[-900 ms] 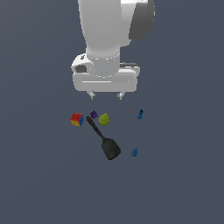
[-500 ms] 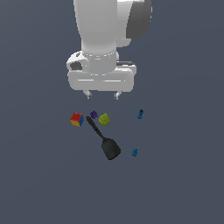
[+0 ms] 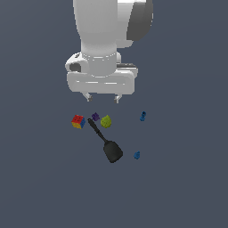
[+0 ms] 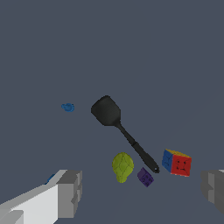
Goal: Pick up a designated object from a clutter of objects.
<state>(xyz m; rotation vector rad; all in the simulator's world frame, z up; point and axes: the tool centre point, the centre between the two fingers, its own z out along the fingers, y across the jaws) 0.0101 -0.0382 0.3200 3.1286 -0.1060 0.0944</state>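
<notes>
The white Panda arm (image 3: 109, 40) fills the upper middle of the exterior view, hanging over a plain dark grey counter (image 3: 187, 187). Its pincer (image 3: 103, 98) points downward with the two short fingertips (image 3: 89, 97) spread wide apart and nothing between them; in the wrist view the same grey fingers (image 4: 70, 193) stand at opposite edges of the picture with open counter between them. The pincer hangs above the cluster of objects, touching none of them.

The black spatula (image 3: 106, 143) is the largest item. It lies flat on a diagonal, its thin handle reaching up toward the group of small objects and its broad blade toward the exterior view's lower right. The multicoloured puzzle cube (image 3: 78, 121), showing red, blue and yellow faces, sits at the exterior view's left end of the cluster. The yellow-green chunk (image 3: 106, 121) rests just beside the spatula handle on the exterior view's right, and the small purple piece (image 3: 95, 116) lies between cube and chunk, close to the handle's tip.

The slim, darker blue piece (image 3: 142, 116) stands well apart toward the exterior view's right. The designated object, a tiny mid-blue brick-like piece (image 3: 136, 155), lies alone on the counter near the spatula blade, on the exterior view's right of it, not touching it.
</notes>
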